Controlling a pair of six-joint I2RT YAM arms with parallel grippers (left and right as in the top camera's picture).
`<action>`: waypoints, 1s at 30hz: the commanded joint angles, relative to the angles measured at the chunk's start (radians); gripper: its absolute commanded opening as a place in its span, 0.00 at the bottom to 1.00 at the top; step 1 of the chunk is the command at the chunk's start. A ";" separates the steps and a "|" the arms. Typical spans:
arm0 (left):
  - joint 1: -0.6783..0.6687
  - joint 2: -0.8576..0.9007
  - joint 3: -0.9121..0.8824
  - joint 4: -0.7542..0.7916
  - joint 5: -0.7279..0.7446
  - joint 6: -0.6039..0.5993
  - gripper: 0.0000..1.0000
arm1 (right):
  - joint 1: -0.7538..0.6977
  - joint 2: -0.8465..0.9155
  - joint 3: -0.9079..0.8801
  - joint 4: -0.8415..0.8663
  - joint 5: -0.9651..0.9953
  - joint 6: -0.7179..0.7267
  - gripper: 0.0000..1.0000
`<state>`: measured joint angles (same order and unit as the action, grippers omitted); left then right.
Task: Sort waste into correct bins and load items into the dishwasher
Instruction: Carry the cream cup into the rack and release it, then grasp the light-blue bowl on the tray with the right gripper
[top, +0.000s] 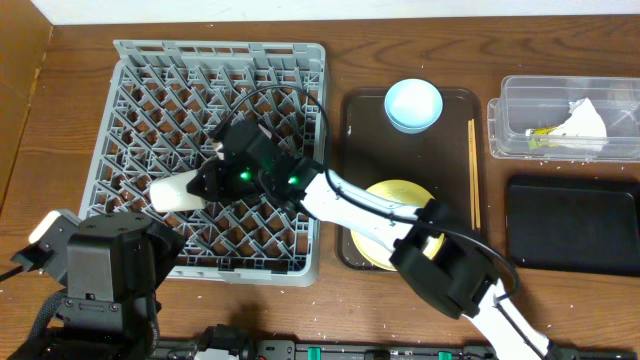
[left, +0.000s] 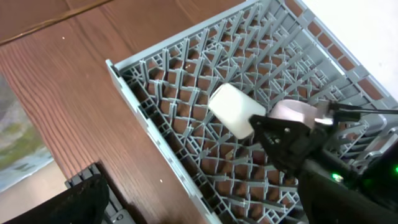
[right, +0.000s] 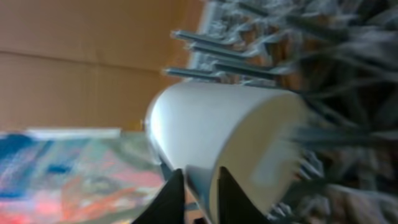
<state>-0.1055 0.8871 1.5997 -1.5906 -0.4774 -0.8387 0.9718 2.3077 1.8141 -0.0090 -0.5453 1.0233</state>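
Table: brown wood, carrying everything.
Left arm: parked at the near-left corner, clear of the rack; finger spread cannot be told.
Dish rack: one, grey, pegs up.
Small white cup: on its side over the rack's left-centre pegs, rim pinched by the right gripper, likely for seating.
Tray: one light blue cup, one pale yellow plate, chopsticks, count unclear.
Bins: two; clear tub holds one napkin, black bin nearer.
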 joint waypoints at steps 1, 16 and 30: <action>0.005 0.000 0.008 -0.002 -0.013 -0.009 0.98 | -0.042 -0.082 -0.017 -0.079 0.103 -0.093 0.20; 0.005 0.000 0.008 -0.002 -0.013 -0.009 0.98 | -0.077 -0.294 -0.017 -0.323 0.238 -0.275 0.28; 0.005 0.000 0.008 -0.002 -0.013 -0.009 0.98 | -0.353 -0.353 -0.017 -0.668 0.573 -0.403 0.59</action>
<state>-0.1055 0.8875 1.5997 -1.5902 -0.4778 -0.8387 0.6750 1.9606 1.7977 -0.6544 -0.0746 0.6819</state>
